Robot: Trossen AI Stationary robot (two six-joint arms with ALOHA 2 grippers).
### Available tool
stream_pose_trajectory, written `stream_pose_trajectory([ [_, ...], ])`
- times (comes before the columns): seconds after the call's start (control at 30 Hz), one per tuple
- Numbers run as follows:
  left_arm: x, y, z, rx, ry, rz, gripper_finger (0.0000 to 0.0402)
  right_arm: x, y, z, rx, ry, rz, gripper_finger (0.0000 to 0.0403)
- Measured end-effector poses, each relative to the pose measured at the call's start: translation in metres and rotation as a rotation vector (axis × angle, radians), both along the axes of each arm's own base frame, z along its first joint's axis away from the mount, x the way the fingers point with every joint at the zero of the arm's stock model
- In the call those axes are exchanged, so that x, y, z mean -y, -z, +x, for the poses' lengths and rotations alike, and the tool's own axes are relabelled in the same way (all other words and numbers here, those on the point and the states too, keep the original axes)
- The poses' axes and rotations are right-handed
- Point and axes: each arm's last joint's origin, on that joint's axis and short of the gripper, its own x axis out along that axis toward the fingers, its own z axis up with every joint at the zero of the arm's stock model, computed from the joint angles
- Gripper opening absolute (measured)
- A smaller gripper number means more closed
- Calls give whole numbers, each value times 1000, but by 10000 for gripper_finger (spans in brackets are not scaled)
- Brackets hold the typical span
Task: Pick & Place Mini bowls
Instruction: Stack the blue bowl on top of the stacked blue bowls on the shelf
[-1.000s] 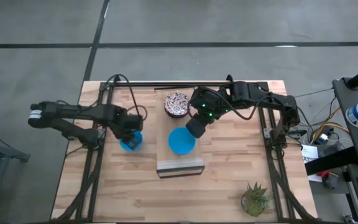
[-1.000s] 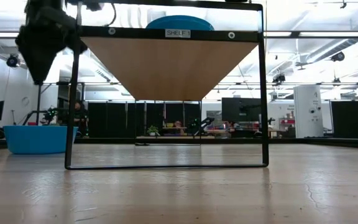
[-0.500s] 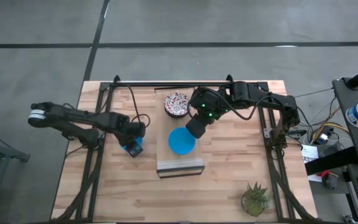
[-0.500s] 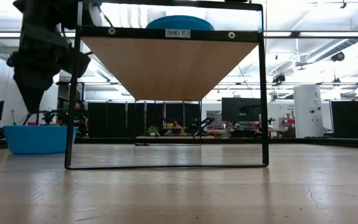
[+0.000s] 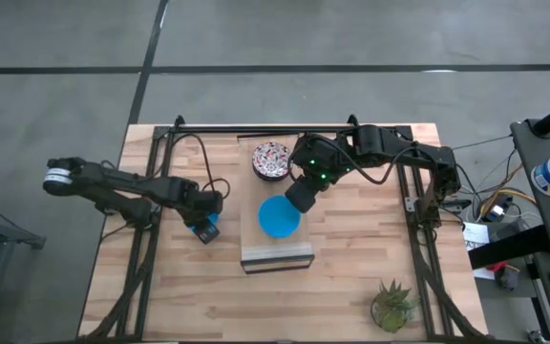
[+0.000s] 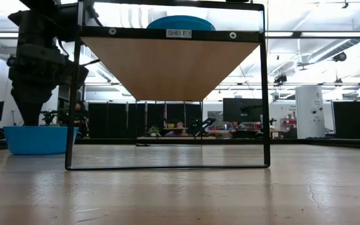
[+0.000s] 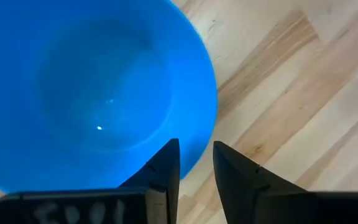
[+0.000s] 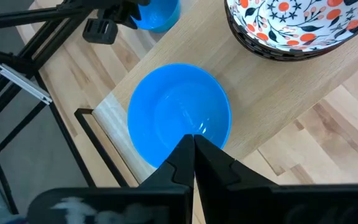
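Note:
A plain blue mini bowl (image 7: pixel 92 93) stands on the table left of the raised board, and shows in the low view too (image 6: pixel 36 139). My left gripper (image 7: pixel 196 163) is down at its rim (image 5: pixel 205 218), open by a narrow gap. One finger (image 7: pixel 166 165) stands over the bowl's inside, the other (image 7: pixel 232 171) outside it. Whether either touches the rim does not show. A second blue bowl (image 5: pixel 275 220) sits on the board. My right gripper (image 8: pixel 192 148) hovers shut above its far-right edge (image 5: pixel 298 199). Stacked red-speckled bowls (image 5: pixel 270 160) rest on the board's far end.
The pale wooden board (image 5: pixel 275 252) is the top of a black-framed shelf (image 6: pixel 170 62) standing mid-table. A small green potted plant (image 5: pixel 391 304) stands near the table's near right corner. Black arm frames run along both table sides. Bare tabletop lies toward the near edge.
My left gripper has come down over the blue bowl on the table, shifting slightly toward the near edge, until its fingertips reach rim height. The bowl has stayed where it was.

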Motion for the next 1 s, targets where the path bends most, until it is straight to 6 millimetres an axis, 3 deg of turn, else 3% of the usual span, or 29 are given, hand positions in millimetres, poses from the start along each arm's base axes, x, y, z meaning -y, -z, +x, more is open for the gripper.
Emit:
stream_pose_trajectory([
  [0.43,0,15,-3,13,-1,-2,84,0,0,1,2,16,10,8],
  [0.63,-1,14,-2,27,3,19,16,0,0,1,2,17,9,8],
  [0.77,-1,14,-1,40,2,26,8,0,0,1,2,15,7,8],
  [1.0,2,-5,6,86,18,3,1,0,0,1,6,-2,-28,8],
])
